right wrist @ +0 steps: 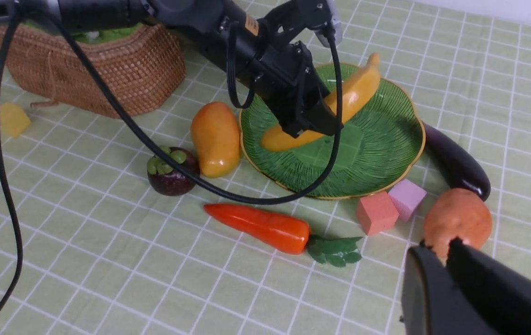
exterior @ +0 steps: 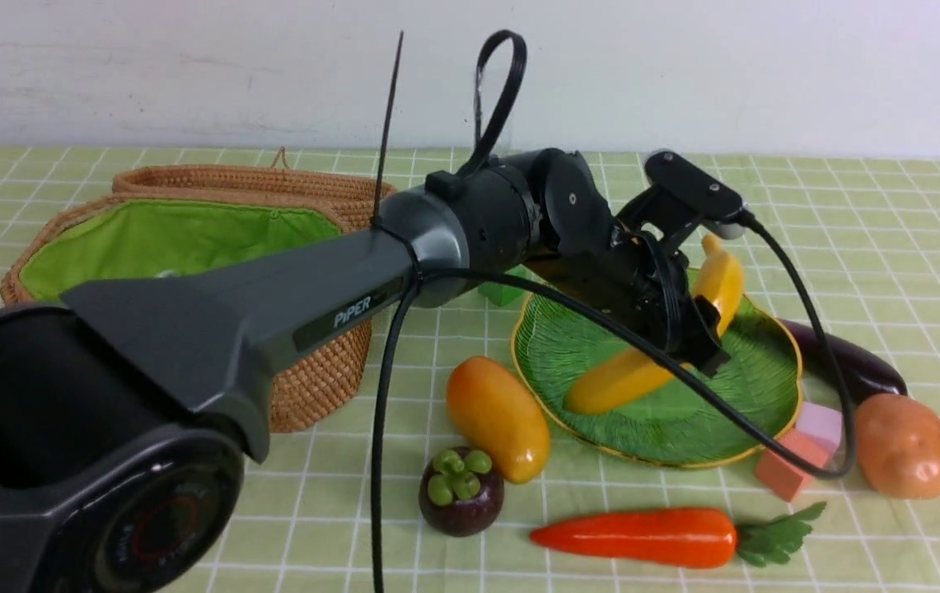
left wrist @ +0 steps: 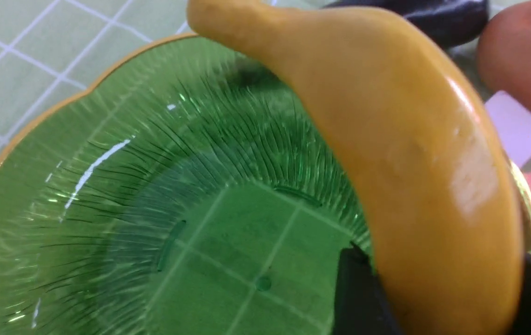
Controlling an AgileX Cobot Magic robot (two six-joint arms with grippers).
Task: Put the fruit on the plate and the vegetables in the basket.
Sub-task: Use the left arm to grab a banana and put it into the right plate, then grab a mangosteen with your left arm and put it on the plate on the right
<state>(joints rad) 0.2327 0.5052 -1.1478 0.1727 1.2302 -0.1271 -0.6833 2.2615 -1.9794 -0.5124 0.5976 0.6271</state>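
Front view: the left pincer (exterior: 688, 338) straddles the banana (exterior: 721, 284) over the plate (exterior: 758, 387); whether it grips or has let go, I cannot tell, while the right pincer (right wrist: 437, 256) looks closed, with nothing visible in it. Placing the banana seems the step in hand; next, open fully, lift clear, then fetch the mango (exterior: 498, 420), outside the plate at about 8 o'clock.

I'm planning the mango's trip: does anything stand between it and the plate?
Nothing visible lies between the mango and the plate beside it, but overhead, the left gripper, around the banana, takes up room.
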